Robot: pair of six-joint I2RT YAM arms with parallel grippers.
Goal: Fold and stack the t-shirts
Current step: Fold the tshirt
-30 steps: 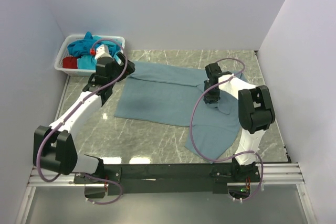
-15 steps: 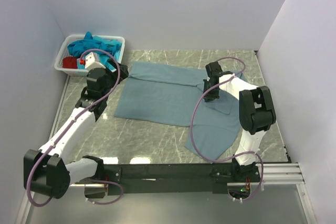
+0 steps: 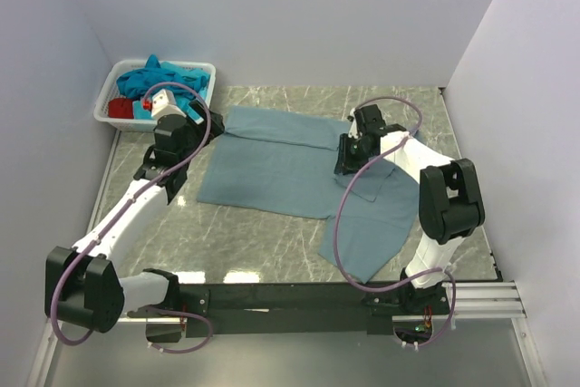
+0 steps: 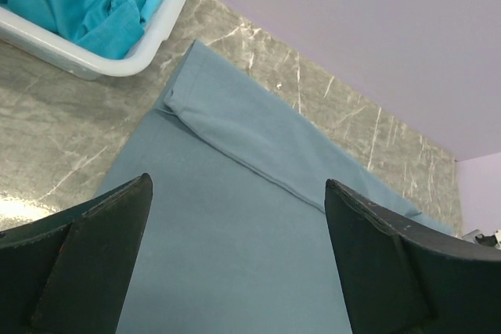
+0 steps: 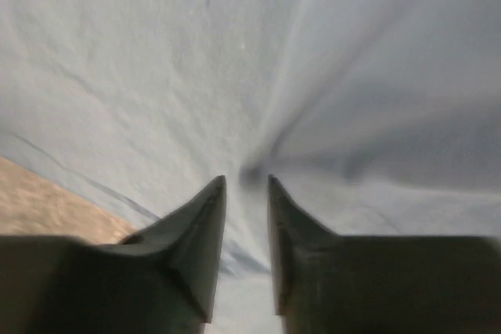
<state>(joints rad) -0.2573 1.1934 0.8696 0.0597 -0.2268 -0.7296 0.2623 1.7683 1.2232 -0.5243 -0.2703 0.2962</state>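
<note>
shirt [image 3: 272, 165] spread on surface [image 3: 254, 237], partly folded | right end effector [image 5: 245, 181] nearly closed, opening just above shirt; left end effector [image 4: 236, 185] wide open, empty | soft, light, limp; best gripped at hem edges

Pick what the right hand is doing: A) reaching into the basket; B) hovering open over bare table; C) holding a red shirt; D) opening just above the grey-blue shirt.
D: the right wrist view shows the right hand opening just above the grey-blue shirt.
</note>
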